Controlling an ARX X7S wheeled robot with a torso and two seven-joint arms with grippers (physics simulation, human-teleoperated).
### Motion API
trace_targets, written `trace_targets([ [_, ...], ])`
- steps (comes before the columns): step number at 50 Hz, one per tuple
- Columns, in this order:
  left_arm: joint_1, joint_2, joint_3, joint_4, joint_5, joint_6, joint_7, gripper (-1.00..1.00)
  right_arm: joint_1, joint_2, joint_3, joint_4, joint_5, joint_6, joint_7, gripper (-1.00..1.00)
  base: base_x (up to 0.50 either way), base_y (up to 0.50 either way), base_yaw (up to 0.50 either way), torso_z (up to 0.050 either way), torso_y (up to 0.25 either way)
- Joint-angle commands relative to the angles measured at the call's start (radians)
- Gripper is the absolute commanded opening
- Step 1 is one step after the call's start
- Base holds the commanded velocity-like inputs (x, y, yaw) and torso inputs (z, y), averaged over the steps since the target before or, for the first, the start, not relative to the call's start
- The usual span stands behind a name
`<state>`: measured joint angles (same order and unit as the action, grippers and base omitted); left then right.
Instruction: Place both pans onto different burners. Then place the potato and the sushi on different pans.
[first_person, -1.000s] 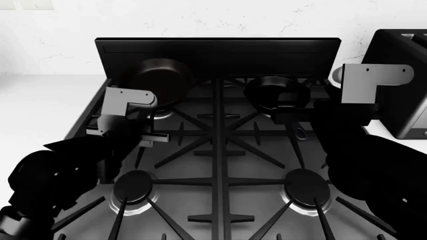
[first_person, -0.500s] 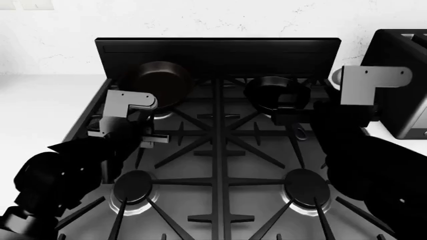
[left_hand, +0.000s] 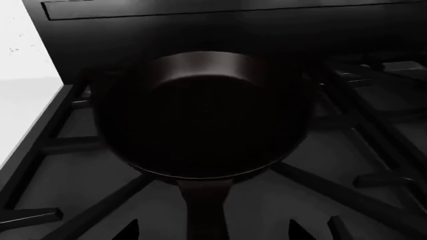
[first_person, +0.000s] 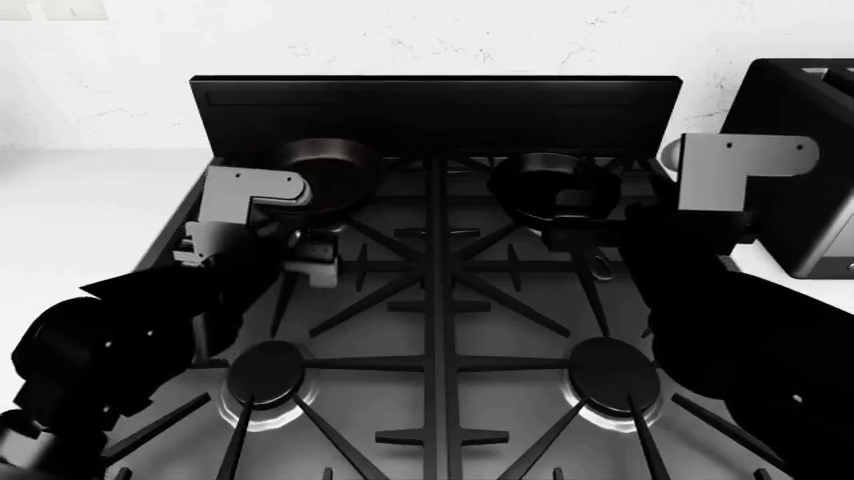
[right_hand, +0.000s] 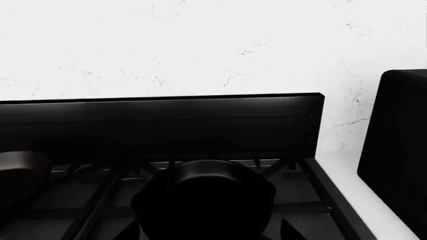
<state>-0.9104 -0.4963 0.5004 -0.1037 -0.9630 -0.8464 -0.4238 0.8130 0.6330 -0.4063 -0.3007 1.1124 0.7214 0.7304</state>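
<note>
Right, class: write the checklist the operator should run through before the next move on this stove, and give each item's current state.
1. Round black pan on the rear left burner: ok.
2. Smaller black pan on the rear right burner: ok.
3. Front burner caps uncovered: ok.
4. Potato in view: not ok.
5. Sushi in view: not ok.
6. Left gripper open or shut: cannot tell.

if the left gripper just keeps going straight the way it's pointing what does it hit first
Most likely the handle of the pan on the rear left burner: in the left wrist view the handle runs straight back toward the camera. How close the left gripper already is cannot be told.
</note>
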Motion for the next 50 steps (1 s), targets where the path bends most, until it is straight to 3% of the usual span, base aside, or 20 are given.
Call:
trace_targets([
  [1,0.0,-0.026,-0.036,0.094,-0.046,-0.014,-0.034,1.0,-0.006,0.005,0.011,-0.013,0.012,-0.006,0.006,1.0,0.0,0.0,0.0,0.0,0.0],
  [6,0.022,-0.047,-0.075,0.199,-0.077,0.001,-0.069,1.0,-0.01,0.01,0.02,-0.039,0.024,-0.008,0.016,1.0,0.0,0.0,0.0,0.0,0.0],
  [10,0.126,-0.116,-0.162,0.476,-0.136,0.059,-0.14,1.0,-0.021,0.063,0.057,-0.187,0.067,0.0,0.07,1.0,0.0,0.0,0.0,0.0,0.0],
  [19,0.179,-0.155,-0.229,0.661,-0.159,0.101,-0.221,1.0,-0.036,0.116,0.11,-0.326,0.153,0.009,0.145,1.0,0.0,0.0,0.0,0.0,0.0],
  [33,0.276,-0.207,-0.281,0.862,-0.142,0.152,-0.295,1.0,-0.072,0.181,0.164,-0.456,0.242,0.006,0.236,1.0,0.0,0.0,0.0,0.0,0.0],
  [50,0.417,-0.207,-0.29,0.96,-0.045,0.242,-0.294,1.0,-0.189,0.196,0.22,-0.514,0.207,-0.079,0.207,1.0,0.0,0.0,0.0,0.0,0.0],
])
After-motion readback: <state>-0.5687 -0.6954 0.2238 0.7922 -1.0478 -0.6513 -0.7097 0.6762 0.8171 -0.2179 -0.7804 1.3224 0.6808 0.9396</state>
